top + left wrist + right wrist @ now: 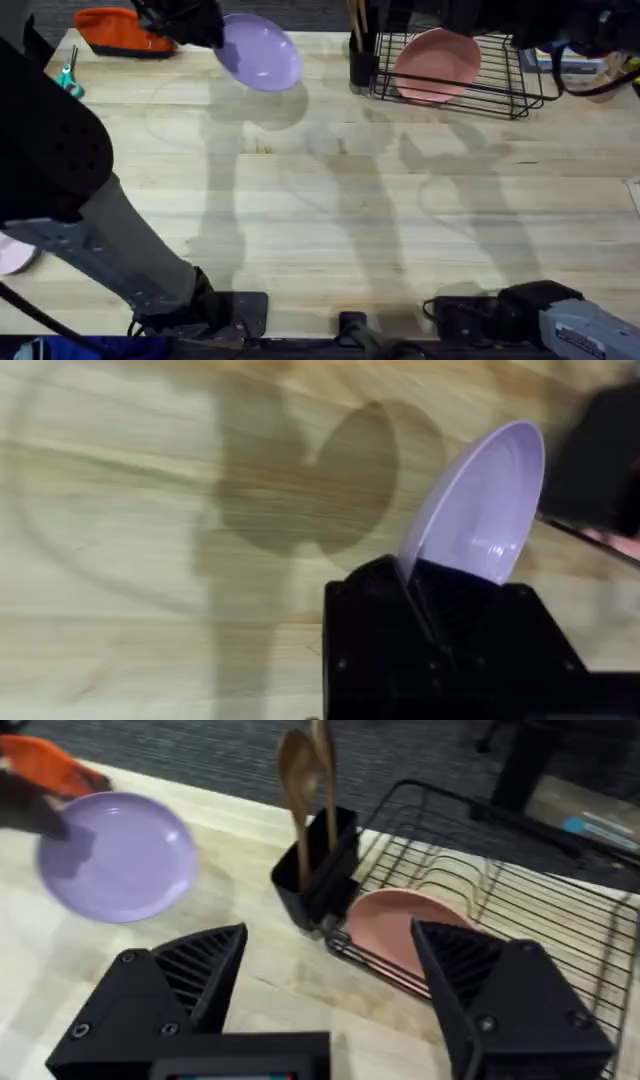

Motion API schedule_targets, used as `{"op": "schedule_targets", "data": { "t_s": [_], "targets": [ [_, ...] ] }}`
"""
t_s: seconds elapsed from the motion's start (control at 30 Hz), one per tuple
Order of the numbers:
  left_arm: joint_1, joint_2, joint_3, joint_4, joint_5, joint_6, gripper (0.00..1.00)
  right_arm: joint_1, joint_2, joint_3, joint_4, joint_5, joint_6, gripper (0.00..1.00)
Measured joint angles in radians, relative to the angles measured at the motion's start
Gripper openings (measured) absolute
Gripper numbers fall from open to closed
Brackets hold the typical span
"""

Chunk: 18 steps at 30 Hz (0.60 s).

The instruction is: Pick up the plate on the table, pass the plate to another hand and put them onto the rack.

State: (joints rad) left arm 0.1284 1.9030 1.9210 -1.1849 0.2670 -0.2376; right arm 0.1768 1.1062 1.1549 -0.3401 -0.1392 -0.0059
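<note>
The lavender plate (pixel 262 52) hangs tilted above the far left of the table (pixel 330 210), throwing a shadow on the wood beneath it. My left gripper (pixel 190 20) is shut on its rim. In the left wrist view the plate (pixel 475 500) stands on edge, its lower rim pinched in the left gripper (pixel 420 585). My right gripper (pixel 330 935) is open with nothing between its fingers, facing the plate (pixel 120 855) and the black wire rack (pixel 520 890) from a distance. The rack (pixel 500 85) sits at the far right.
A pink plate (pixel 437 63) leans in the rack. A black utensil cup (pixel 362 65) with wooden spoons stands at the rack's left end. An orange object (pixel 120 30) and teal scissors (pixel 68 78) lie far left. A pale pink dish (pixel 12 258) sits at the left edge.
</note>
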Motion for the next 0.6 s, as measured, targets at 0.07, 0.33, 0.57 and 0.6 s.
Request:
{"op": "schedule_targets", "data": {
  "t_s": [0.07,0.33,0.57,0.6],
  "targets": [
    [-0.002,0.000,0.002,0.000,0.068,0.004,0.042,0.000,0.000,0.000,0.000,-0.028,0.001,0.998],
    [-0.010,0.000,0.003,0.003,0.359,0.088,0.042,0.000,0.000,0.000,0.000,-0.079,0.022,0.998],
    [-0.129,0.000,0.003,0.026,0.448,0.163,0.041,0.000,0.000,0.000,-0.072,-0.087,0.129,0.997],
    [-0.143,0.000,0.003,0.029,0.448,0.164,0.042,0.000,0.000,0.000,-0.083,-0.087,0.134,0.997]
  ]
}}
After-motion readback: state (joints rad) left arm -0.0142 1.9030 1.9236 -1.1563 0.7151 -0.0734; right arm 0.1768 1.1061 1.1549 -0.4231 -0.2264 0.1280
